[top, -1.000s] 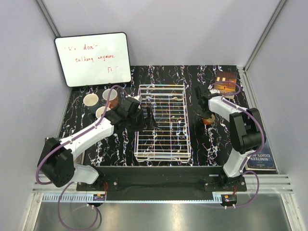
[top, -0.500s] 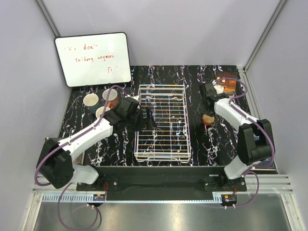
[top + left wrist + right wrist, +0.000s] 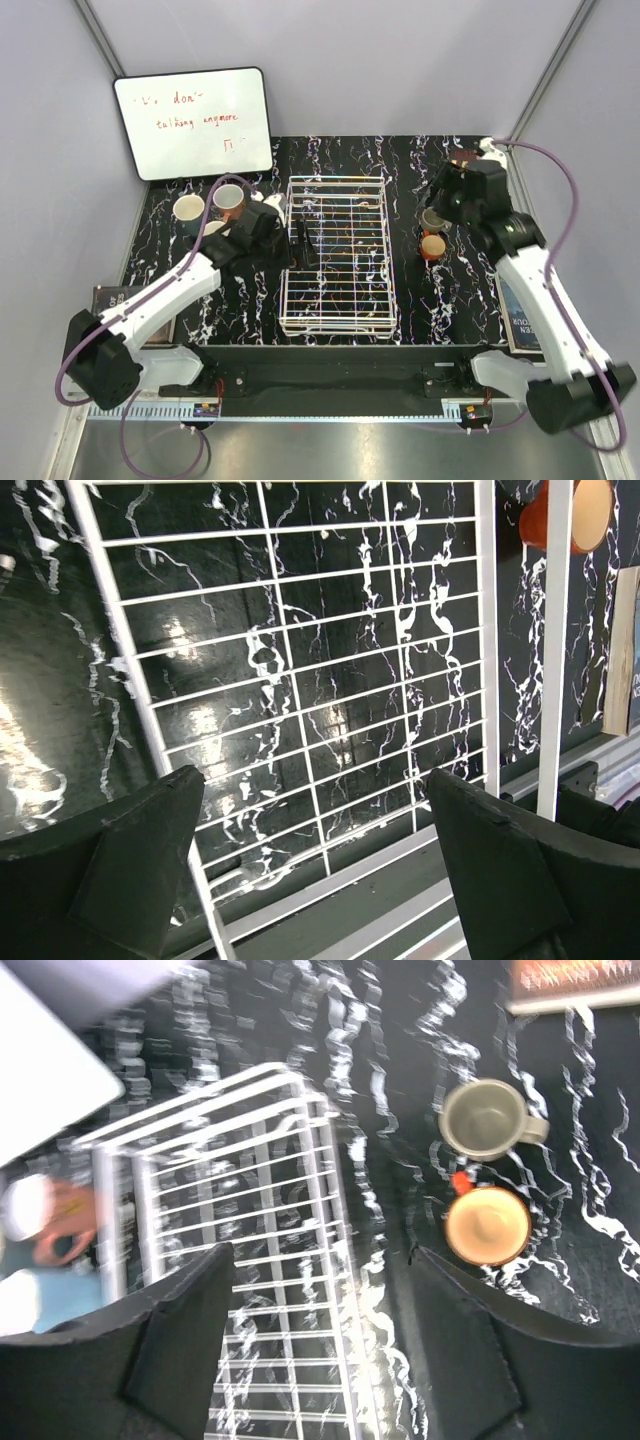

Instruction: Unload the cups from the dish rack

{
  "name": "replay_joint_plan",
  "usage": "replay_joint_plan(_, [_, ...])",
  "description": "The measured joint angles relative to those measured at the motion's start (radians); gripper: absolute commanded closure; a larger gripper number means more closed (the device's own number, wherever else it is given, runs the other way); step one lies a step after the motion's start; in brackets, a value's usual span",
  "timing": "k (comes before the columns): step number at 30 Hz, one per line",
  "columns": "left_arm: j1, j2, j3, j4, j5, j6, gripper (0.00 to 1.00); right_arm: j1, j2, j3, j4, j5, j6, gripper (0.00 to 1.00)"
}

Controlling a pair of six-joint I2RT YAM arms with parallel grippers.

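I see the dish rack (image 3: 387, 260) bare: three mugs (image 3: 188, 208) stand left of it, taupe mug (image 3: 485, 1117) and orange mug (image 3: 487, 1225) right. Both my left gripper (image 3: 315, 790) and right gripper (image 3: 320, 1255) gape, holding nothing; unloading looks finished

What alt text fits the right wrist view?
Blurred look down past the open right pincer: the white dish rack at left, no cup in its visible part, and to its right two upright mugs close together on the black table, a grey-brown mug and an orange mug.
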Motion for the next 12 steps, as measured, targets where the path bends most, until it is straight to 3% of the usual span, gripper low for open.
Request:
replay_joint_plan(6, [-0.006, -0.079, 0.000, -0.042, -0.084, 0.045, 0.01, 0.000, -0.274, -0.079, -0.037, -0.084, -0.037, 0.13])
replay_joint_plan(12, [-0.021, -0.133, -0.010, -0.089, -0.179, 0.078, 0.01, -0.001, -0.416, -0.177, -0.155, -0.105, -0.049, 0.13])
